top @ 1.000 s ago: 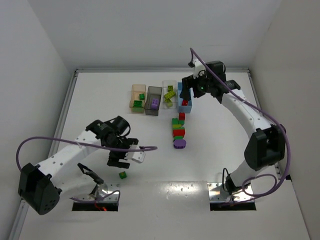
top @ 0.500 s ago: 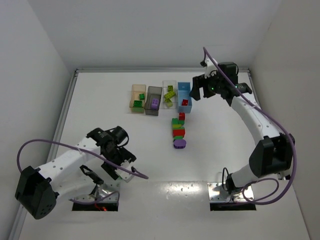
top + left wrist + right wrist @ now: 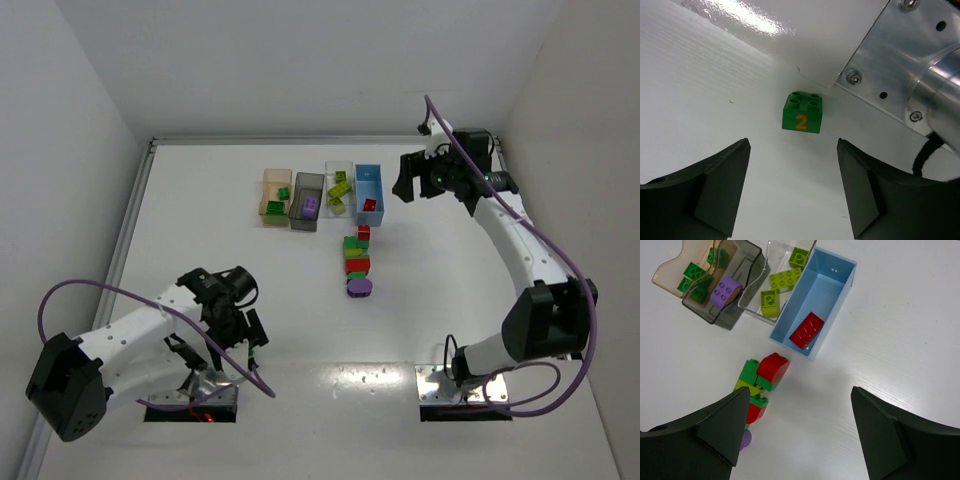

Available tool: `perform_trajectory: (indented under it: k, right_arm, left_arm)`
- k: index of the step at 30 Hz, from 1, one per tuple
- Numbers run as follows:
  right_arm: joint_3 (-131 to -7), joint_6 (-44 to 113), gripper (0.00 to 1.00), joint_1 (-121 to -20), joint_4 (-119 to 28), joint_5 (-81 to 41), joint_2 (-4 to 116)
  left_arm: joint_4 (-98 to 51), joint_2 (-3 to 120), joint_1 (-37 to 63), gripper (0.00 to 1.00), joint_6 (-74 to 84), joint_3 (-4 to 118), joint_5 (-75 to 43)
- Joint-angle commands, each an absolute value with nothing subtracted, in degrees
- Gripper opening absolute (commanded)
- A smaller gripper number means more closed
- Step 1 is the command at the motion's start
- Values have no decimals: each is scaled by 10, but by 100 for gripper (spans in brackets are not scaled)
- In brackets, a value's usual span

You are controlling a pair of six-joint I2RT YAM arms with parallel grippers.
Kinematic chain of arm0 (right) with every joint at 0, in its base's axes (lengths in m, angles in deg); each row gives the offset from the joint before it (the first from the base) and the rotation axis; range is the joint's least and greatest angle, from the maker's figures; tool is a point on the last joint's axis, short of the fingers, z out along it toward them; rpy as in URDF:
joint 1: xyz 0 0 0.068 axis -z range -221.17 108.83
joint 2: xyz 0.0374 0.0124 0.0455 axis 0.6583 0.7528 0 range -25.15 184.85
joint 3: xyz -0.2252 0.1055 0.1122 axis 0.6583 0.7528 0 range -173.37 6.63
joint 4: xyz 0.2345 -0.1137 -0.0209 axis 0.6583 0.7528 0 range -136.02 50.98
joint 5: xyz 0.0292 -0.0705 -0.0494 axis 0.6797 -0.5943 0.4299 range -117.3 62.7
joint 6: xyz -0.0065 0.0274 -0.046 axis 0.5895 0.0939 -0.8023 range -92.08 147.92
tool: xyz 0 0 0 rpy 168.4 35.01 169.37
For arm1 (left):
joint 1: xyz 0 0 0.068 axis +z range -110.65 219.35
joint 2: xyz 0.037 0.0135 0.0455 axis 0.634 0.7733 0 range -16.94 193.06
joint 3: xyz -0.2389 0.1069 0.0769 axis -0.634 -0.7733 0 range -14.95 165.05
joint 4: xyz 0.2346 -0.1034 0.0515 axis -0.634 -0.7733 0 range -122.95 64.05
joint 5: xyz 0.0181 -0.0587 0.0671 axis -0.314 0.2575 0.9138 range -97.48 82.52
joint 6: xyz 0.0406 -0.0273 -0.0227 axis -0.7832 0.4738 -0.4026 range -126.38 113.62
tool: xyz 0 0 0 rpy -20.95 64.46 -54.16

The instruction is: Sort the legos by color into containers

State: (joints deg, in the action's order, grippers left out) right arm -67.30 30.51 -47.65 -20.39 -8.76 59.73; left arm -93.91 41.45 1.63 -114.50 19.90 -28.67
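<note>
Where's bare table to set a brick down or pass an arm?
Bare: left of the tan bin, out to the table's left edge; also right of the brick stack, nearer than the blue bin. Crowded: the bin row, with the stack just in front of it.

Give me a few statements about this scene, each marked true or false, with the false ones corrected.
1. The light blue bin holds a red brick. True.
2. The left gripper grips the green brick marked 2. False: that brick lies free on the table, ahead of the open jaws.
3. The purple brick lies in the light blue bin. False: it lies in the dark grey bin.
4. A cluster of stuck-together bricks lies on the table near the light blue bin. True.
</note>
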Motion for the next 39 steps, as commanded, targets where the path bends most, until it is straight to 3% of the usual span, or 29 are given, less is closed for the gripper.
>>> perform_trajectory:
  k: [1,9,15,27,34,39]
  right_arm:
    - [-662,313,82,-464,-213,-74,567]
    - [-657,314,82,-446,-208,-68,555]
    - [-652,314,82,-441,-208,-63,555]
    - [-652,314,82,-424,-208,-52,566]
    - [-652,319,82,-424,-208,-52,576]
    - [-652,319,82,-424,-213,-52,576]
  left_arm:
    - [-921,424,1,76,-1190,189,-305]
    - [-896,463,-18,76,-1190,189,-305]
    - [-897,489,-23,65,-1190,189,-310]
    - [-910,489,-28,61,-1195,165,-317]
    - [-898,495,-34,50,-1184,165,-322]
    - [-886,500,-34,36,-1172,165,-322]
